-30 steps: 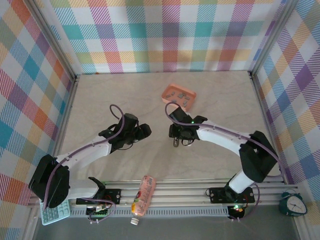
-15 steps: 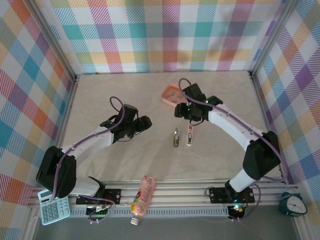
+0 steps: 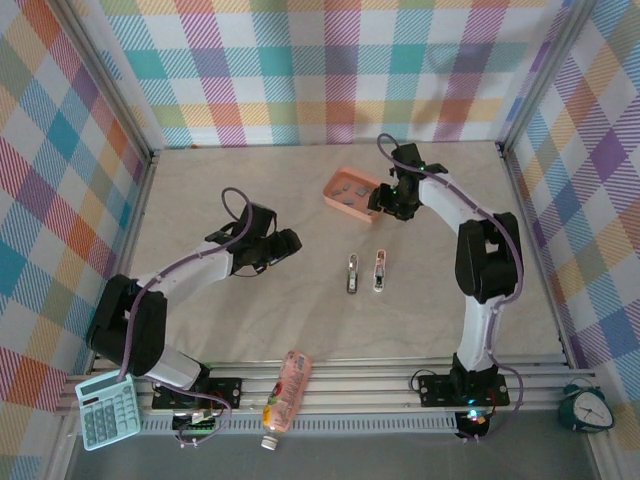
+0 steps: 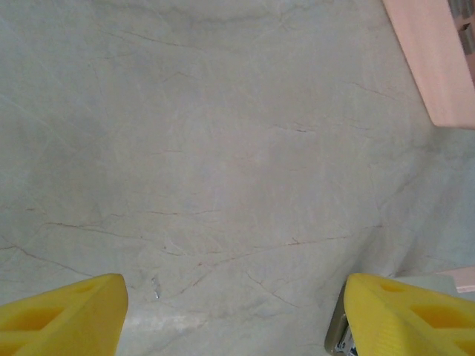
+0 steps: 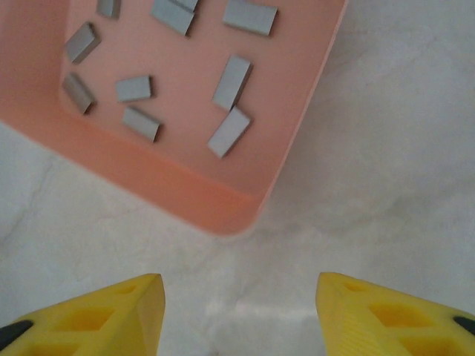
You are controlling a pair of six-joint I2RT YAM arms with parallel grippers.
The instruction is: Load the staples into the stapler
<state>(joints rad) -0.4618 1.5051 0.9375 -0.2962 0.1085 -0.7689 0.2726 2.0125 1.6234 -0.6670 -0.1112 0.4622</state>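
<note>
The left gripper [image 3: 285, 243] hovers over the bare, grey-veined marble tabletop [image 3: 200, 200]. In its wrist view the yellow fingers [image 4: 59, 311] stand wide apart with nothing between them.

Right of it, near the middle of the table, two small slim staplers lie side by side and parallel: a dark silvery stapler [image 3: 352, 275] and a pale reddish stapler [image 3: 380, 271]. They are just beside each other, and too small to tell whether either magazine is open.

Behind them sits the shallow salmon-pink plastic tray [image 3: 335, 200]. The short grey metal staple strips [image 5: 230, 132] lie scattered flat on its floor.

The right gripper [image 5: 237, 311] hangs at the tray's right-hand corner. Its yellow fingers are spread wide and empty, their tips over the table just outside the tray wall [image 5: 185, 193].

The step in hand looks like turning the tray before fetching a first strip; none has reached a stapler. The next move calls for closing on the tray's right-hand end and turning the tray. The two nearest the corner lie almost touching, so the jaws should later straddle only one, across its narrow width, and close gently. The strips are thin and flat, so a slip is likely. The strip then has to be carried to the staplers, well apart from the tray.
</note>
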